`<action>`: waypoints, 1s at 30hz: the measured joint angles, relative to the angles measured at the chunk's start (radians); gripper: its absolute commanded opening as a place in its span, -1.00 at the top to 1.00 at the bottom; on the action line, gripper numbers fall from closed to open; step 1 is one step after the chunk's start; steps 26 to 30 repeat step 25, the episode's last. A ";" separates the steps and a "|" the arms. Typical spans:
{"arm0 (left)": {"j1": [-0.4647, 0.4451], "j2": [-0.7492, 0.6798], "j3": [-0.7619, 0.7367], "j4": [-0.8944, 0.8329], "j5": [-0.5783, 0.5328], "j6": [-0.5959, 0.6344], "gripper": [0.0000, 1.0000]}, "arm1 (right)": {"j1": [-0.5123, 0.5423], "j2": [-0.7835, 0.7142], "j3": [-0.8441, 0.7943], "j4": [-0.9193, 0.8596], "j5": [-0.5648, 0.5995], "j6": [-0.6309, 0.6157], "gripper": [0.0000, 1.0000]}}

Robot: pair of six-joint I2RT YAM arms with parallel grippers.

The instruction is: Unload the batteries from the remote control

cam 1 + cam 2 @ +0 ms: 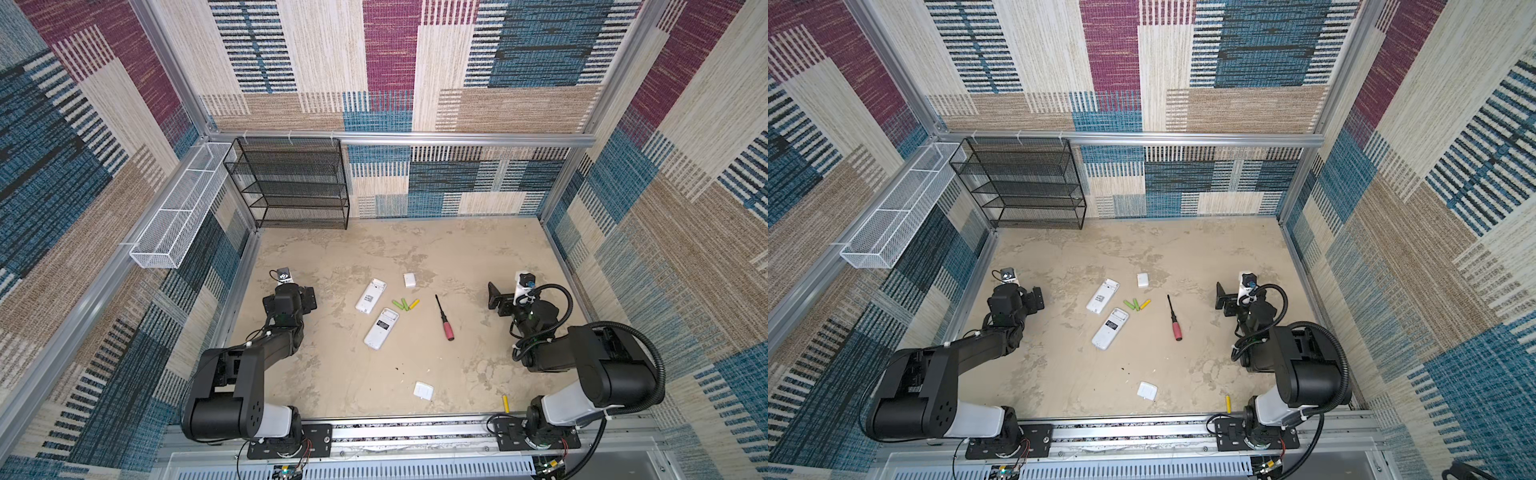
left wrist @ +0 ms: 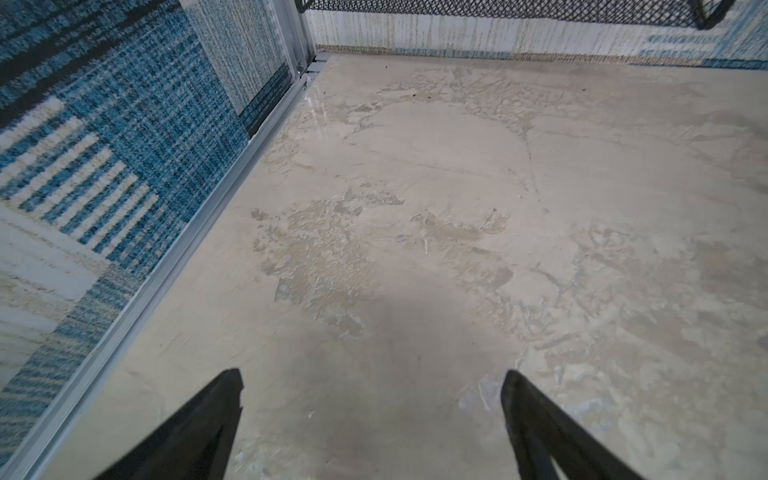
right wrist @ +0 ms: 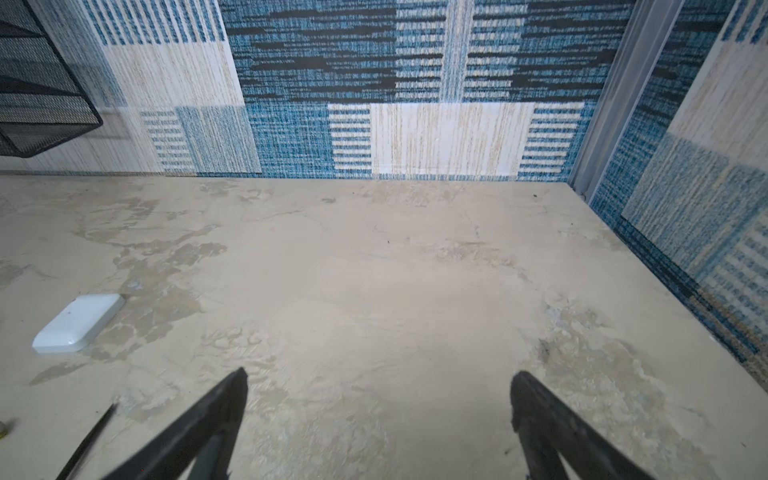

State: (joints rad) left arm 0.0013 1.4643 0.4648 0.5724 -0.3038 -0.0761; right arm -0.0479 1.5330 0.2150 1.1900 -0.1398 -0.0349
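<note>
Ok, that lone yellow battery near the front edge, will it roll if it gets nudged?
Probably: the yellow battery is a smooth cylinder lying on its side on the flat table, so a sideways push should roll it. It points toward the front rail, so it would likely roll along that edge. Being round, it may slip in a pinch.
</note>
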 measured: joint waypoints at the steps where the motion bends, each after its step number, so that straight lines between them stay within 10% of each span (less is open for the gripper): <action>1: 0.002 0.010 0.002 -0.003 0.008 0.000 -0.98 | 0.000 0.000 0.000 0.003 -0.002 0.000 -0.99; 30: 0.005 0.072 -0.023 0.171 0.229 0.056 -0.99 | 0.000 0.001 0.006 0.032 -0.006 0.000 -0.99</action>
